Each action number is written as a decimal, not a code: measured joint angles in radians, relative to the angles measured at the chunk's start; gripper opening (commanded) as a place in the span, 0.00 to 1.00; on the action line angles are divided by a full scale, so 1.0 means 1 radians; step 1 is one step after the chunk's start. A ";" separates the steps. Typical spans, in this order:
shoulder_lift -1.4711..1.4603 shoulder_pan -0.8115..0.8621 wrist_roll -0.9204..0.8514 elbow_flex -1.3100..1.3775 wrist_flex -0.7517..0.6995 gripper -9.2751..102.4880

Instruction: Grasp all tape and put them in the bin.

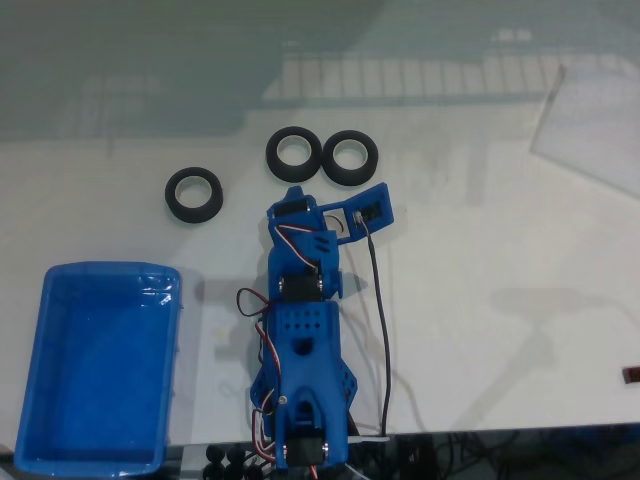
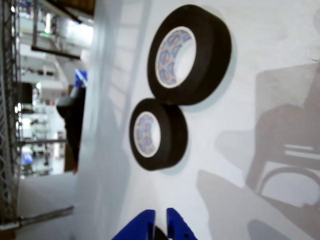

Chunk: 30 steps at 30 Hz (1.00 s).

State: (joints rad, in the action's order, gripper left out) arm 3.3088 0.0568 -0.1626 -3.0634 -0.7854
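With all 3 black ring-shaped tape rolls (image 1: 293,153) outside the empty bright blue plastic bin (image 1: 35,380), the blue two-finger gripper (image 2: 160,222), closed on nothing, points toward the touching pair, apparently to approach them.

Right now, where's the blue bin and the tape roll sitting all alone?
Blue bin (image 1: 45,300): fixed view, left wall.
Lone tape roll (image 1: 177,201): fixed view, black outer ring, left side.

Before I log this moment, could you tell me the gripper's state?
Gripper: nearly shut, holding nothing; the tape rolls lie ahead of it.
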 measured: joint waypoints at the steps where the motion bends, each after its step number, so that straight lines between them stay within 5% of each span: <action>1: 0.000 0.000 0.000 0.000 0.000 0.08; 20: 0.000 0.000 -0.012 0.000 0.000 0.09; 24: 0.000 0.000 -0.012 0.000 0.000 0.25; 30: 0.000 0.000 0.008 0.000 0.000 0.31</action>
State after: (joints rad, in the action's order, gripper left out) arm 3.3088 0.0568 -0.1549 -3.0634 -0.7854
